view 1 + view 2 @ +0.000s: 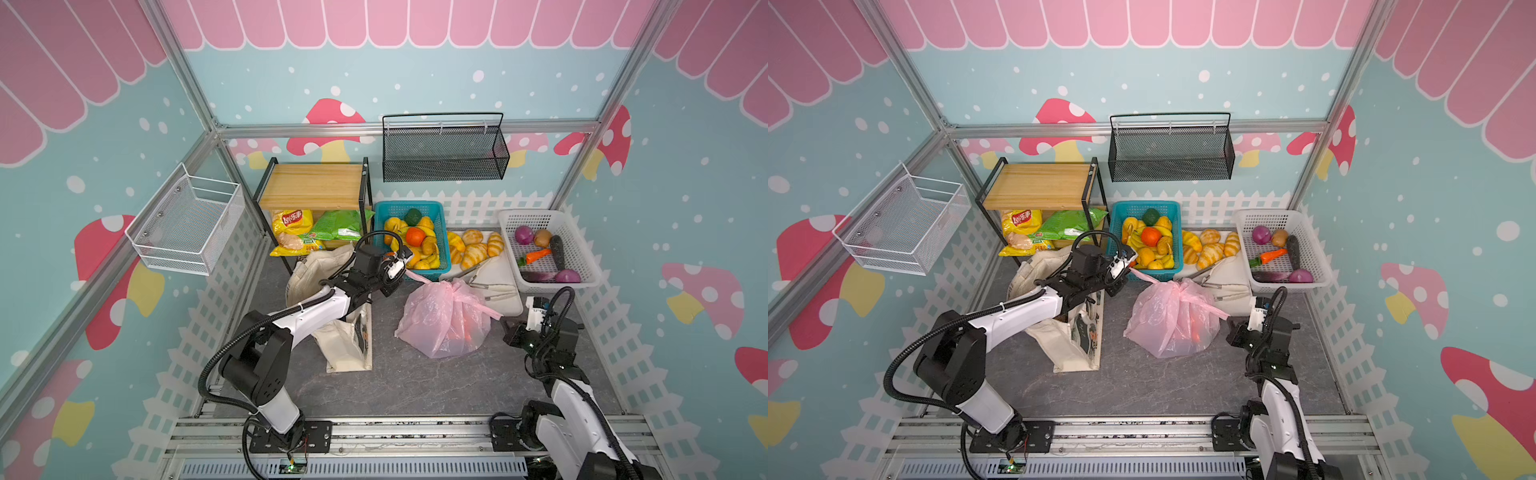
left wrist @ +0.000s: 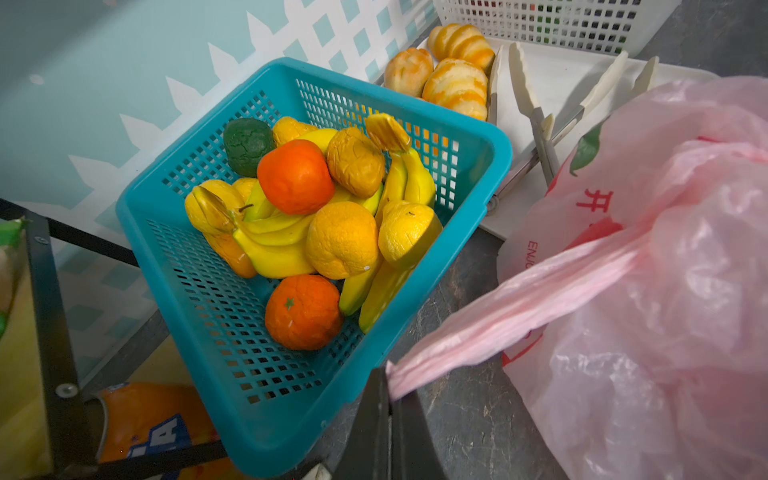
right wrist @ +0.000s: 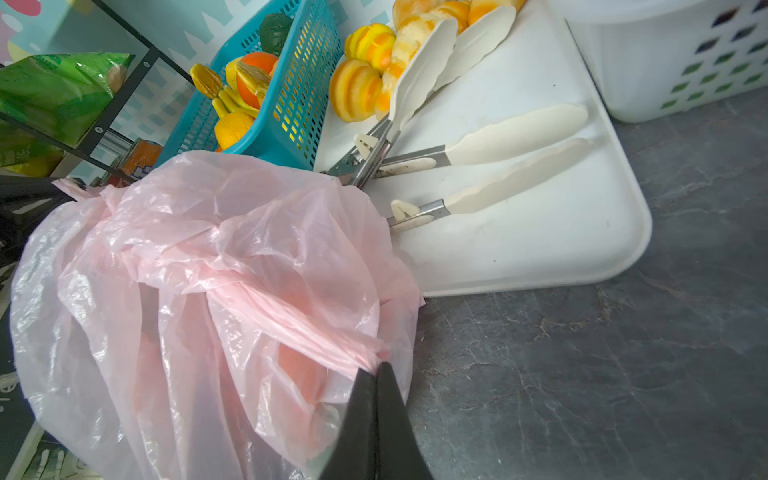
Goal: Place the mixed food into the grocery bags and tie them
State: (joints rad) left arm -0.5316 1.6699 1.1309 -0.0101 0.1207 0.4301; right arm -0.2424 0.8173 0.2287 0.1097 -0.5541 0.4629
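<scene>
Toward the back of the counter (image 1: 415, 386), near its middle: pink plastic carrier bag (image 1: 444, 328), slumped and full-bellied, just in front of the teal fruit basket (image 1: 444, 249) and lapping the near corner of the white tray (image 3: 540, 257), where it covers the hinge ends of the tongs (image 3: 490, 141). An orange shape shows through the film; which food it is I cannot tell. Left pincer (image 2: 384, 374) is clamped on one handle loop (image 2: 519, 307), right pincer (image 3: 376, 365) clamped on the other handle loop (image 3: 299, 328). Each loop is bunched into a taut rope, and the two ropes run out to opposite sides from a gathered neck on top. Whether a knot has closed at the neck is not clear. Cream canvas tote (image 1: 1067, 349) stands well to the left, under the left arm, mouth open. Handling judgement: the film is thin, limp, light and slick, likely to stretch or tear under a jerk, and the body gives no firm purchase. The roped handles near their ends look like the only sound hold. Pull evenly, or the light bag may drag across the counter.
</scene>
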